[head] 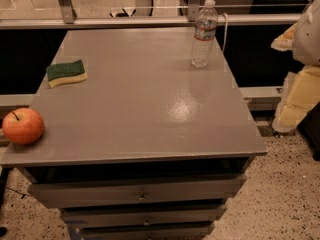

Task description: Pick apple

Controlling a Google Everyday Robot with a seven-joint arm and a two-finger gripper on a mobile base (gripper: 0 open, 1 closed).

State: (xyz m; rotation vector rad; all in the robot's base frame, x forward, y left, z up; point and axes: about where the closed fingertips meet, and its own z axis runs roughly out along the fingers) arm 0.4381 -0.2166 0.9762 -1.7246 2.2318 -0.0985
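Evidently nothing of the task was done: the apple (23,125) sat untouched at the bench (150,94) edge, well apart from the tool (295,104), which hung beyond the opposite side, its jaws open. Approach, grasp and lift were all left.

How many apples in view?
1. The apple sits at the front-left edge of the cabinet top, in front of the sponge. The drawers may hide more. The end effector is in view at the right edge.
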